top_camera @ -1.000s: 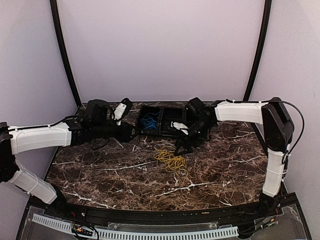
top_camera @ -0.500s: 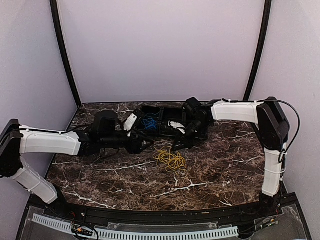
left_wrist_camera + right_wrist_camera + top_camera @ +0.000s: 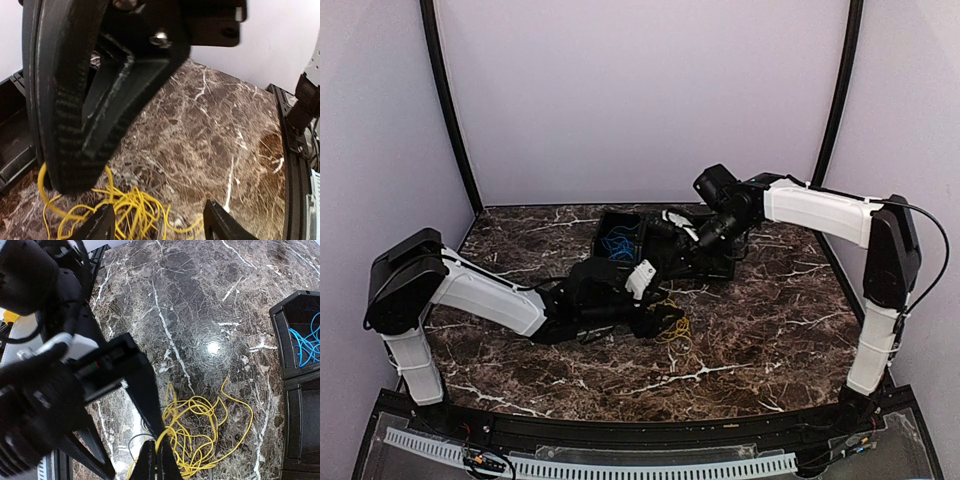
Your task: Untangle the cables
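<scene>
**Right gripper pinched a yellow strand; left gripper stood wide over the heap**

The yellow cable (image 3: 200,435) lay as a loose heap of loops on the marble worktop (image 3: 200,305), in the lower middle of the right wrist view. It lay near the black tray (image 3: 280,325) at the right edge but outside it. The blue cable (image 3: 305,342) sat inside the upper of the 2 tray compartments in view, apart from the yellow.

The right gripper (image 3: 157,450) was closed tight at the bottom centre of that view. 1 yellow loop ran up into its tips, so it appeared to hold a strand at the edge of the heap. The left gripper (image 3: 159,224) was spread wide and held nothing. Its 2 fingers stood low over the heap at the bottom of the left wrist view, with loops lying between them.

The step in hand looked like teasing the yellow heap apart with both arms. The next move probably called for the left gripper to close on a different loop, or to pin the heap. The right could then draw its strand away slowly, without lifting the whole heap or letting the thin cable slip out.
</scene>
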Tool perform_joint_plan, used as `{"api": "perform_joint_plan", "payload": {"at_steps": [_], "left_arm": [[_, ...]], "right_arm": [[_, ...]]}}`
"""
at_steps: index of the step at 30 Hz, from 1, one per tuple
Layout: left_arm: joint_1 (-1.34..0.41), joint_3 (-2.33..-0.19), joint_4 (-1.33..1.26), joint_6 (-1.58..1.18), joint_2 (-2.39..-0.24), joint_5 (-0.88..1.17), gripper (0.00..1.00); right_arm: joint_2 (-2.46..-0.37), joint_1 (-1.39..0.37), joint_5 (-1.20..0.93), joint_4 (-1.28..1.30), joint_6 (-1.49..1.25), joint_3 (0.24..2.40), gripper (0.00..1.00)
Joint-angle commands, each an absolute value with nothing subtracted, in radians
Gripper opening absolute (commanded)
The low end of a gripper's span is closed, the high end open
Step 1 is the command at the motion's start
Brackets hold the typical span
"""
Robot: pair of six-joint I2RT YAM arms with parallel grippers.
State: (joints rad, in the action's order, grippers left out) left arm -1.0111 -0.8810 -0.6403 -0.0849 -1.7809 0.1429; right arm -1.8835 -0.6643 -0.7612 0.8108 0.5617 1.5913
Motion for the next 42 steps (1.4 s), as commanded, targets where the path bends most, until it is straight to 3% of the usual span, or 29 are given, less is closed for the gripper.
{"api": "perform_joint_plan", "payload": {"at_steps": [1,10,18,33,42], "left_arm": [[-1.032,-0.943,-0.846,-0.098,-1.877,0.018,0.62],[-1.038,-0.948,-0.898,-0.103,-1.98,-0.056,0.38],[-1.037,-0.912,-0.88,-0.112,-1.992,-0.147,0.27],[-1.038,-0.899,-0.594,-0.136,-1.871,-0.198,0.23],[-1.037,-0.775,-0.445,-0.179,-1.75,-0.256,0.25]], "right_arm": [[-1.834,-0.675,-0.815,0.897,0.572,1.634,0.0],[-1.744,-0.667,-0.938,1.029,0.623,1.749,0.0],[-1.696,-0.577,-1.079,1.095,0.637,1.952,0.0],[-1.585,-0.388,-1.089,1.143,0.707,2.162,0.0],[-1.647,-0.186,-1.274,1.075,0.599,2.4,0.0]]}}
